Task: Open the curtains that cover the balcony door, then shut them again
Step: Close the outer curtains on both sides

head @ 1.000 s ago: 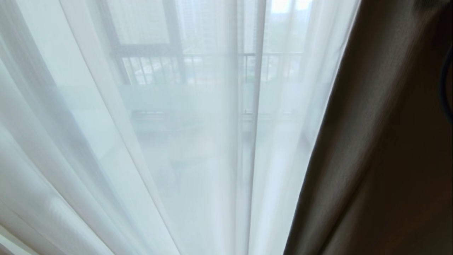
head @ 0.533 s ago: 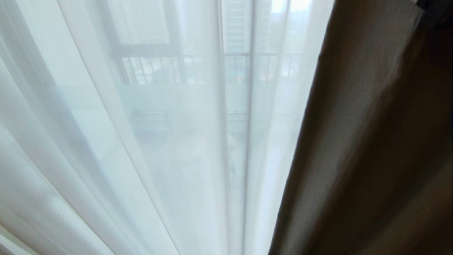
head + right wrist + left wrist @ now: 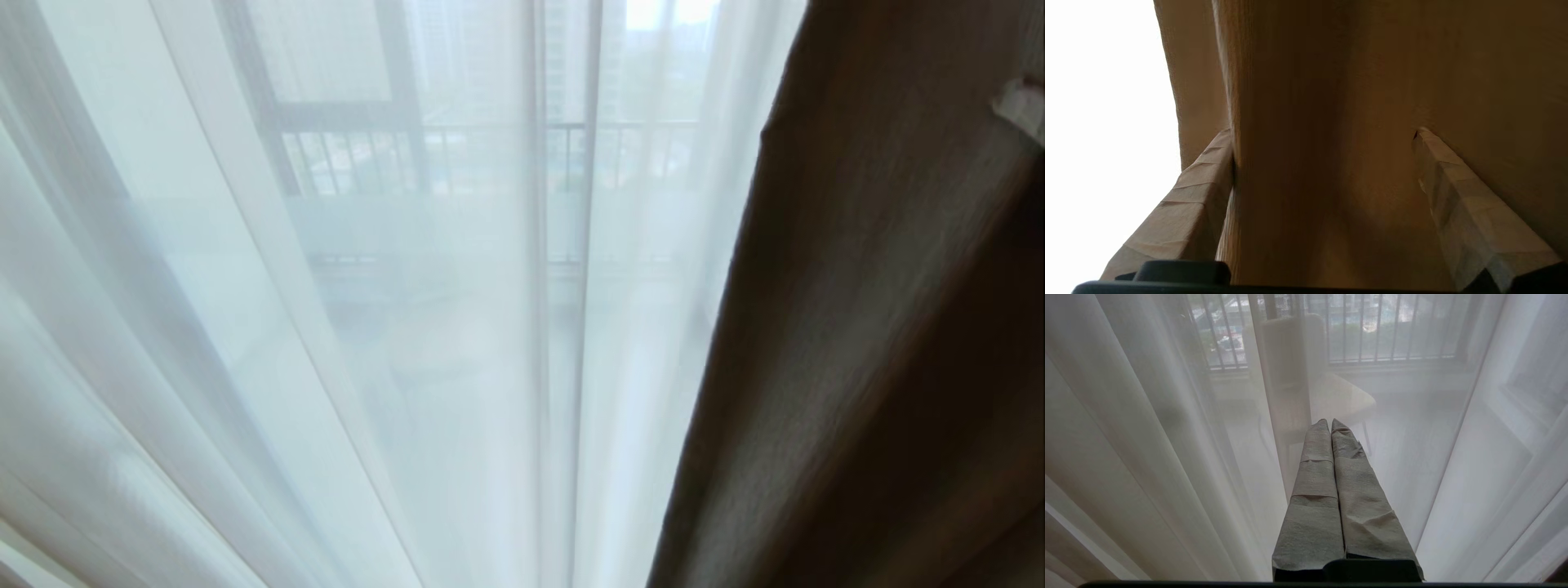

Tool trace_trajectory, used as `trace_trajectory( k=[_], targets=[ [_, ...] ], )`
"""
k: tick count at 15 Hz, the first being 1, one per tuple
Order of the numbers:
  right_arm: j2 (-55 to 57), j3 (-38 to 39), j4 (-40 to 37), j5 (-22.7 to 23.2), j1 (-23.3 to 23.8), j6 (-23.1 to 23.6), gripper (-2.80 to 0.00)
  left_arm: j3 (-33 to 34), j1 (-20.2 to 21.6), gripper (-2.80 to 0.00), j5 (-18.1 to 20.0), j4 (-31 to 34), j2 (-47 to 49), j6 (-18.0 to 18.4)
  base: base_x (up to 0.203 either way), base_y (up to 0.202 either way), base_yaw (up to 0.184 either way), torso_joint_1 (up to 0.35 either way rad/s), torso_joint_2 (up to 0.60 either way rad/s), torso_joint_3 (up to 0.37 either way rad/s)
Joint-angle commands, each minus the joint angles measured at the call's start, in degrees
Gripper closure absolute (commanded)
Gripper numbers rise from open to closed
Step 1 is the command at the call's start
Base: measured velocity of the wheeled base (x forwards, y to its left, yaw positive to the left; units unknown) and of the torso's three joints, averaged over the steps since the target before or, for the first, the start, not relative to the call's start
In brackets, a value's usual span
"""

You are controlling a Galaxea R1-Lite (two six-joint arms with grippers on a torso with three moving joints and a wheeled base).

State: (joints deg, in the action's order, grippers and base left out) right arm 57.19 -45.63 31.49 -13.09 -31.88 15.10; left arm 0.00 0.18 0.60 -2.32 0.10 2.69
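sheer curtain (image 3: 204, 327) fills the left and centre of the head view in long pale folds, drawn across the glass. through it, faint: black-framed window (image 3: 269, 114) and railing bars (image 3: 490, 155); i cannot pick out the balcony door's frame or handle through the cloth. my left gripper (image 3: 1330, 424) shows in the left wrist view only, padded fingers (image 3: 1310, 490) pressed together on nothing, pointing at the sheer; whether the tips touch it i cannot tell. a pale chair (image 3: 1298, 375) stands blurred beyond the fabric. thick brown curtain (image 3: 865, 343) hangs at the right, overlapping the sheer's edge and blocking all behind it. my right gripper (image 3: 1325, 132) has its fingers spread wide, a brown fold between them. left finger (image 3: 1200, 188) lies against the fold; right one (image 3: 1457, 196) seems just clear.
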Motion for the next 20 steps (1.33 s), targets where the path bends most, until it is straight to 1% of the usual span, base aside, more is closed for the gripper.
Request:
trace_trajectory(
  k=[1,5,14,15,18,20],
  targets=[
    [-4.4,2.4,0.2,-0.1,0.0,0.1,-2.80,0.0,0.0,0.00,0.0,0.0,0.0,0.0,0.000,0.000,0.000,0.000,0.00,0.000],
    [-6.2,4.6,0.3,-0.1,0.0,0.1,-2.80,0.0,0.0,0.00,0.0,0.0,0.0,0.0,0.000,0.000,0.000,0.000,0.00,0.000],
    [-7.4,5.1,0.3,0.0,0.0,0.1,-2.80,0.0,0.0,0.00,0.0,0.0,0.0,0.0,0.000,0.000,0.000,0.000,0.00,0.000],
    [-7.7,5.3,0.2,0.1,0.0,0.1,0.00,0.0,0.0,0.00,0.0,0.0,0.0,0.0,0.000,0.000,0.000,0.000,0.00,0.000],
    [-10.3,6.3,0.3,0.4,-0.2,0.2,0.00,0.0,0.1,0.00,0.0,0.0,0.0,0.0,0.000,0.000,0.000,0.000,0.00,0.000],
    [-13.9,8.5,0.2,0.8,-0.3,0.1,0.00,0.0,0.1,0.00,0.0,0.0,0.0,0.0,0.000,0.000,0.000,0.000,0.00,0.000]
  ],
)
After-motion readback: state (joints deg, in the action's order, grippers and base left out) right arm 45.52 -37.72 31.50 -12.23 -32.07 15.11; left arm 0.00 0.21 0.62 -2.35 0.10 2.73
